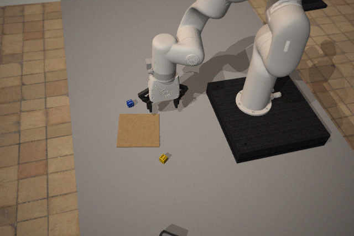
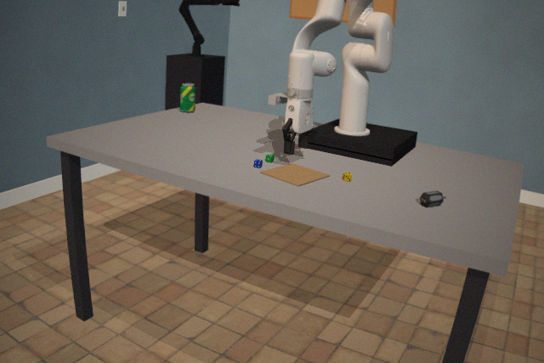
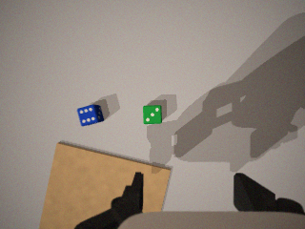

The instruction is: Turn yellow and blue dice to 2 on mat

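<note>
Small blue die (image 3: 90, 114), six up; green die (image 3: 152, 114), three up; yellow die (image 1: 163, 158): all flat, off the tan square mat (image 1: 138, 130).

Blue die (image 3: 89, 114) and green die (image 3: 152, 114) stand apart, unobstructed.

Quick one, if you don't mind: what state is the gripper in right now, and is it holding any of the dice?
Gripper: open, holding nothing; it hangs low over the table near the green die and the mat's corner.

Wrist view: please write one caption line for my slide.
Open gripper above table, blue die and green die beyond the mat's corner.
</note>
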Robot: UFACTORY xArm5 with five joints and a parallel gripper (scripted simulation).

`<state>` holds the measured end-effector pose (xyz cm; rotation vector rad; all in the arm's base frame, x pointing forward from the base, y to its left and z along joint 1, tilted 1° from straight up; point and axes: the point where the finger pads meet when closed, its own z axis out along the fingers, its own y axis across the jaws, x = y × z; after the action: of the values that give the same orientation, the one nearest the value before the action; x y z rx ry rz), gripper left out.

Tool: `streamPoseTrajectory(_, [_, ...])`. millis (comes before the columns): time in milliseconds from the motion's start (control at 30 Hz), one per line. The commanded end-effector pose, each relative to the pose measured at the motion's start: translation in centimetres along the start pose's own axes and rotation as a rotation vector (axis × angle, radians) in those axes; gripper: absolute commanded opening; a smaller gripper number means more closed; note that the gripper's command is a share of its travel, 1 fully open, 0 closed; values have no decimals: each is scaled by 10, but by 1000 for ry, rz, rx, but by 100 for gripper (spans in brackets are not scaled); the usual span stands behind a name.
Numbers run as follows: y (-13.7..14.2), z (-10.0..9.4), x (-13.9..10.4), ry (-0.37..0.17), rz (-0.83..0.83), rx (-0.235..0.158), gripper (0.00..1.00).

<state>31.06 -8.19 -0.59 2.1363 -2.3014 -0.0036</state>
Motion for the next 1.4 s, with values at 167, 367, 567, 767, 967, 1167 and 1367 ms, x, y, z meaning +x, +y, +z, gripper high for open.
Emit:
streamPoseTrajectory(167, [-1, -1, 0, 1, 0, 3, 100])
streamPoseTrajectory(367, [-2, -1, 0, 1, 0, 3, 100])
streamPoseTrajectory(567, [-21, -1, 0, 1, 0, 3, 100])
streamPoseTrajectory(767, [-42, -1, -1, 1, 0, 3, 100])
streamPoseTrajectory(967, [-67, -1, -1, 1, 0, 3, 100])
streamPoseTrajectory(1167, [-71, -1, -1, 1, 0, 3, 100])
streamPoseTrajectory(1367, [-71, -1, -1, 1, 0, 3, 100])
